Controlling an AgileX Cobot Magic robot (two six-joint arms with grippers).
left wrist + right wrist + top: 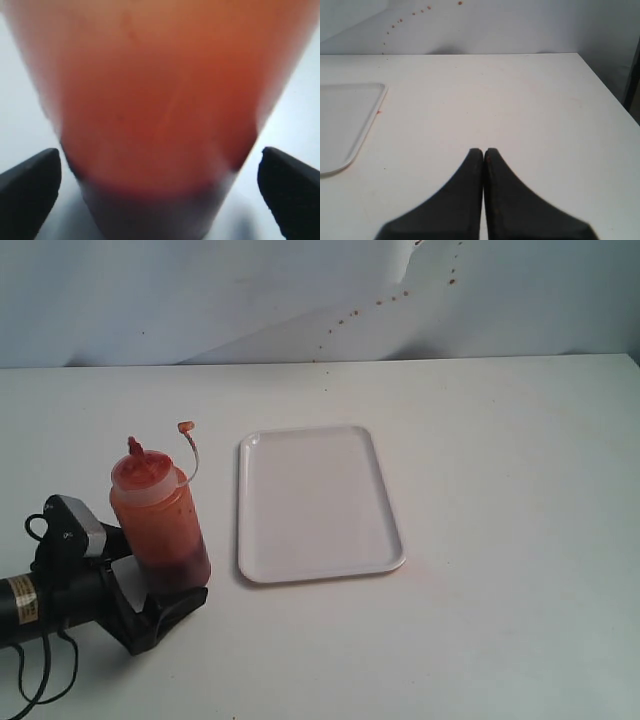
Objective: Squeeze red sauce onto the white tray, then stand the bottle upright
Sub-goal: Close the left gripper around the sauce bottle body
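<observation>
Your left jaws stand apart around the upright bottle [158, 520] (lower left, beside the white tray [315, 505]); your right jaws sit pressed together.

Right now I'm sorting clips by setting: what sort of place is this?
Likely a robot test bench, not a kitchen: a plain white table, a white backdrop, and a black robot arm beside a sauce bottle and white tray.

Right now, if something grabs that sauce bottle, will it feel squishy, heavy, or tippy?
The bottle looks like soft translucent plastic, so it probably gives when squeezed. It seems mostly full, so likely heavy for its size. Tall and narrow, it might tip if pushed high.
</observation>
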